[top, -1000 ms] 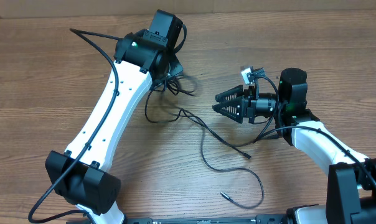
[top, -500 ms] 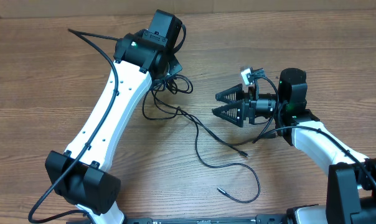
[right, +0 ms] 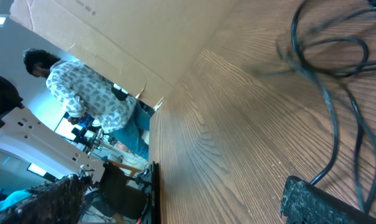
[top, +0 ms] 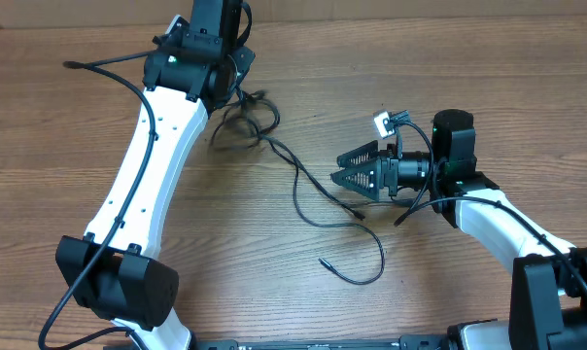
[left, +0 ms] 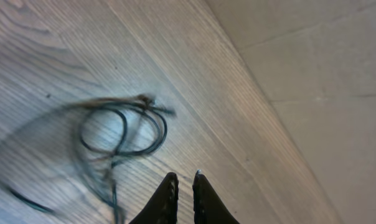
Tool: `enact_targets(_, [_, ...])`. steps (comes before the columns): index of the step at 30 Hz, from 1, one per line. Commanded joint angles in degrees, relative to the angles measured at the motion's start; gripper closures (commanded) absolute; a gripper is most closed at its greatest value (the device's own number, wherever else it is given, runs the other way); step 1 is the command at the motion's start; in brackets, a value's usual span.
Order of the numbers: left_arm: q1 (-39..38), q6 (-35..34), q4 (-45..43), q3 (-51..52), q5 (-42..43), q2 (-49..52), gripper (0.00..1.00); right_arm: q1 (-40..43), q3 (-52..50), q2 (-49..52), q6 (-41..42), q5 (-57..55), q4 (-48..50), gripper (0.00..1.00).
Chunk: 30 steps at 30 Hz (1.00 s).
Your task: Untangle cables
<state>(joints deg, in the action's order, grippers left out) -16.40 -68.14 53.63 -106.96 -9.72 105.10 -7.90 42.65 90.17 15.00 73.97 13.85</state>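
At the upper left of the overhead view, the cables (top: pixel 295 192) sit in a knot on the worktop (top: pixel 468 78) near the left claw (left: pixel 183 176), its tips nearly together with no cord seen between, while the right claw (top: pixel 335 167) stands wide apart, and a hard tug from one end could pull the knot tighter.

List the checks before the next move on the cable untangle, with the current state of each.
1. Right claw open and empty: ok.
2. Left claw gripping a cord: not ok; jaws nearly together, nothing seen between them.
3. Cables separated: not ok; loops lie bunched together.
4. Plug ends lying free on the table: ok.
5. Long strand clear of the right claw's tips: cannot tell; it passes close beside them in the overhead view.
6. Wrist views sharp: not ok; cords are blurred in both.
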Motion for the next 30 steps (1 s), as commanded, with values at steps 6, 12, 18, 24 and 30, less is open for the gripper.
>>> enact_targets(6, [-0.11, 2.34, -0.24, -0.81, -1.95, -1.33, 0.07, 0.09, 0.17, -0.46, -0.11, -1.27, -0.61, 0.00])
enact_targets(12, [-0.11, 17.35, 4.76, -0.81, -6.67, -1.33, 0.00, 0.09, 0.17, -0.46, -0.09, -1.25, -0.79, 0.00])
enact_targets(18, [-0.11, 30.56, 15.23, -0.76, -6.75, -1.33, 0.00, 0.09, 0.17, -0.46, -0.09, -1.25, -0.79, 0.00])
enact_targets(24, [-0.11, 36.24, 22.08, 3.17, -6.71, -1.33, 0.00, 0.09, 0.17, -0.46, -0.04, -4.81, -1.20, 0.00])
enact_targets(30, [-0.17, 46.14, 19.76, 13.84, -4.28, -1.33, 0.00, 0.09, 0.17, -0.46, -0.09, -5.44, -1.16, 0.00])
